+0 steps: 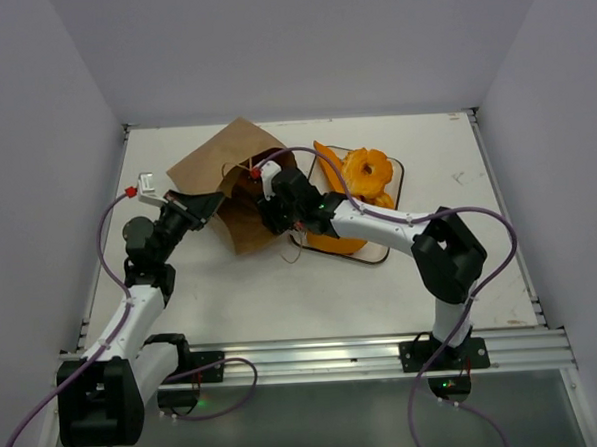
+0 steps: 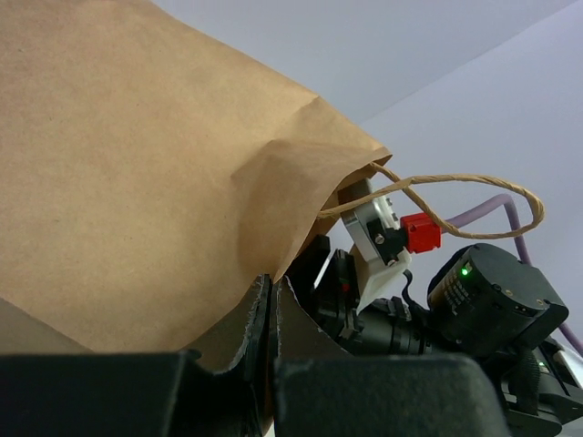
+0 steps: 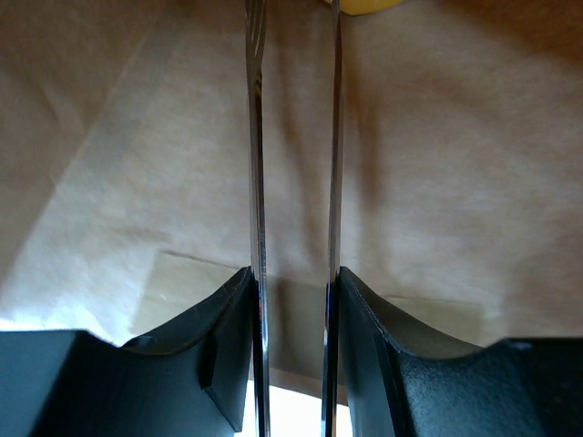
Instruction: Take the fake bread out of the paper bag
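The brown paper bag (image 1: 230, 162) lies on its side at the table's back, mouth toward the right. My left gripper (image 1: 209, 203) is shut on the bag's edge (image 2: 269, 291), lifting the paper (image 2: 137, 164). My right gripper (image 1: 266, 217) reaches into the bag's mouth. Its thin fingers (image 3: 258, 182) stand a narrow gap apart, and only bag paper (image 3: 455, 182) shows between them. A sliver of orange fake bread (image 3: 364, 5) shows at the top edge, just beyond the right finger. More fake bread, a ring piece (image 1: 368, 170) and a long pointed piece (image 1: 329, 162), lies on the tray (image 1: 403, 178).
The tray sits right of the bag, close behind my right forearm. The bag's string handle (image 2: 474, 196) loops in the air near my right wrist (image 2: 483, 291). White walls close in the table at the back and both sides.
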Controlling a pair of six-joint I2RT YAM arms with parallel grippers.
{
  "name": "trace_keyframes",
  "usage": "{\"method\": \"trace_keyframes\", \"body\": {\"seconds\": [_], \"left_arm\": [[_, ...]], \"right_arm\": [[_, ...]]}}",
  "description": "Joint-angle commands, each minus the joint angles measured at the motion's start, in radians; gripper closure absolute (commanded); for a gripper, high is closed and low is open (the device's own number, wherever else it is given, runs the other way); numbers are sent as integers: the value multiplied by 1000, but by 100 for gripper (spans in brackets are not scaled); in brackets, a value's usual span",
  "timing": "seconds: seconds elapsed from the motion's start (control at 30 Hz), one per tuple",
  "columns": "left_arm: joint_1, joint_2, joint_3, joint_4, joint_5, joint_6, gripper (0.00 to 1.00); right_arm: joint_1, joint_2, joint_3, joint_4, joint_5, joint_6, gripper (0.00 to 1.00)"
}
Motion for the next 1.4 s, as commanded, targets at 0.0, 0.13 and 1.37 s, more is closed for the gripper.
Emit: {"method": "trace_keyframes", "body": {"seconds": [0.0, 0.13, 1.37], "left_arm": [[5, -11, -8, 92, 15, -47, 98], [5, -17, -11, 91, 17, -51, 99], [7, 194, 87, 110, -32, 64, 99]], "right_arm": [[-7, 21, 64, 23, 47, 8, 58], [-12, 36, 83, 34, 76, -25, 61], [-99, -293, -131, 26, -125, -99, 100]]}}
